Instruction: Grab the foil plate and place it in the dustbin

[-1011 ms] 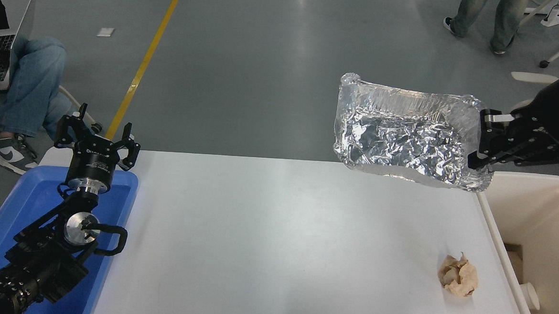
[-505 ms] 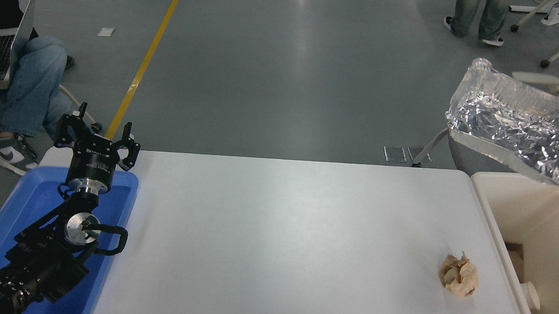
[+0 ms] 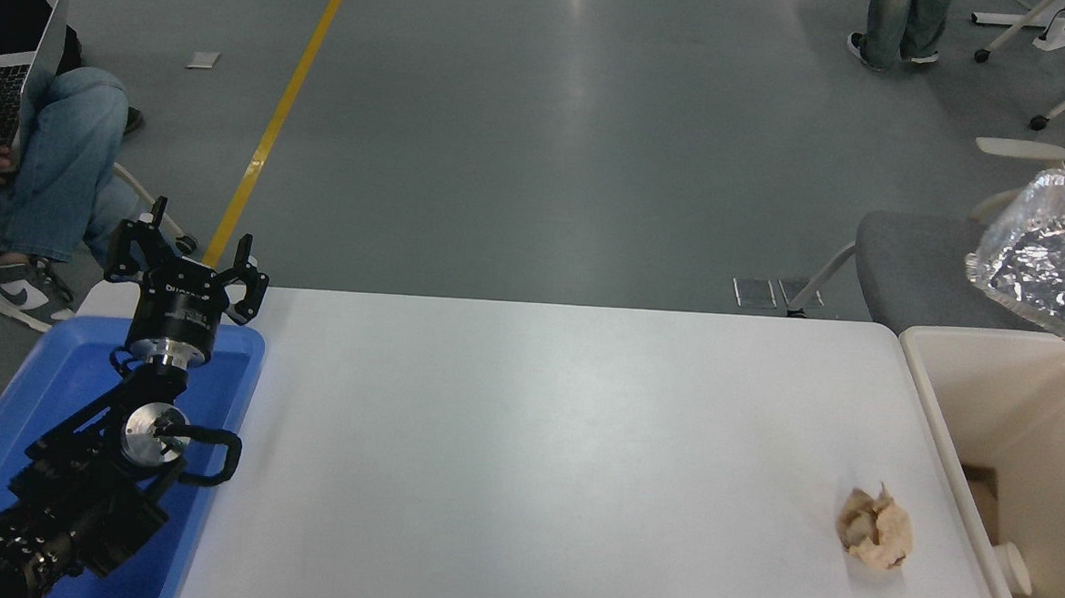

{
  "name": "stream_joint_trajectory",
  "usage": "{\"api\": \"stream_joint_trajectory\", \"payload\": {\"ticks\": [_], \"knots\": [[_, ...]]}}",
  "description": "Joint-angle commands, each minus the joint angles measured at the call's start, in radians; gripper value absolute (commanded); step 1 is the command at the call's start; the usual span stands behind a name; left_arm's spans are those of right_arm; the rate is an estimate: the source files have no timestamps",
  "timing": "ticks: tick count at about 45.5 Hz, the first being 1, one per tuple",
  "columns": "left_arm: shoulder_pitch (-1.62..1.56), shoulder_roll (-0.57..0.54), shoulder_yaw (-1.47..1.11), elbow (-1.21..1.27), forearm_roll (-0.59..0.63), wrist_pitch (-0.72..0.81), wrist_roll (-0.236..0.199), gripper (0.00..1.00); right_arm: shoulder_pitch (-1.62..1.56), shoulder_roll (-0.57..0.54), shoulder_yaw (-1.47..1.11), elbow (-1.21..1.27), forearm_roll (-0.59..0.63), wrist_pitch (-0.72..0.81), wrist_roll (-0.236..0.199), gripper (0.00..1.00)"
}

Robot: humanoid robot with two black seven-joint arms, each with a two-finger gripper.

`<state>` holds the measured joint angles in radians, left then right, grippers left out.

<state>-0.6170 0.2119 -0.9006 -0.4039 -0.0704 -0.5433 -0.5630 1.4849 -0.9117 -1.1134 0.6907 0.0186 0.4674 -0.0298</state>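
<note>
The crinkled silver foil plate (image 3: 1049,267) hangs in the air at the right edge of the head view, tilted, above the far part of the cream dustbin (image 3: 954,421); part of it is cut off by the picture's edge. The right gripper that carries it is out of view beyond the right edge. The dustbin stands against the table's right end, its deep inside holding some pale items. My left gripper (image 3: 186,263) is parked at the lower left above a blue tray, fingers spread open and empty.
A crumpled tan paper ball (image 3: 874,528) lies on the white table near the dustbin. A blue tray (image 3: 55,374) sits under the left arm. A grey chair (image 3: 917,264) stands behind the table. A seated person (image 3: 39,155) with a laptop is at far left.
The foil plate has travelled right, from over the table's far right corner to above the dustbin. The right gripper has gone out of the picture. The left arm has not moved.
</note>
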Motion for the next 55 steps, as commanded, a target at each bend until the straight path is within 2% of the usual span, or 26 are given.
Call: {"api": "stream_joint_trajectory", "payload": {"ticks": [1, 6, 13, 28, 42, 43, 46, 47, 55], "knots": [[0.0, 0.001, -0.001, -0.001, 0.0, 0.0, 0.0, 0.99, -0.385, 0.053, 0.285, -0.284, 0.017, -0.035, -0.032, 0.0], [0.0, 0.001, 0.0, -0.001, 0.0, 0.0, 0.0, 0.99, -0.506, 0.118, 0.397, -0.405, 0.018, -0.065, -0.088, 0.0], [0.0, 0.0, -0.001, 0.0, 0.0, 0.0, 0.0, 0.99, -0.653, 0.206, 0.544, -0.531, 0.023, -0.095, -0.134, 0.0], [0.0, 0.0, 0.0, 0.0, 0.0, 0.0, 0.0, 0.99, -0.782, 0.3, 0.564, -0.608, 0.021, -0.248, -0.16, 0.0], [0.0, 0.0, 0.0, -0.001, 0.0, 0.0, 0.0, 0.99, -0.796, 0.3, 0.566, -0.603, 0.006, -0.253, -0.162, 0.0], [0.0, 0.0, 0.0, -0.001, 0.0, 0.0, 0.0, 0.99, -0.796, 0.298, 0.566, -0.603, 0.006, -0.253, -0.162, 0.02], [-0.001, 0.0, -0.001, 0.0, 0.0, 0.0, 0.0, 0.99, -0.795, 0.295, 0.564, -0.602, 0.004, -0.276, -0.16, 0.39], [-0.001, 0.001, 0.0, 0.0, 0.0, 0.0, 0.0, 0.99, -0.795, 0.295, 0.563, -0.602, 0.004, -0.289, -0.16, 0.48], [0.0, 0.0, 0.0, 0.0, 0.0, 0.0, 0.0, 0.99, -0.79, 0.295, 0.561, -0.588, 0.003, -0.372, -0.16, 0.77]]}}
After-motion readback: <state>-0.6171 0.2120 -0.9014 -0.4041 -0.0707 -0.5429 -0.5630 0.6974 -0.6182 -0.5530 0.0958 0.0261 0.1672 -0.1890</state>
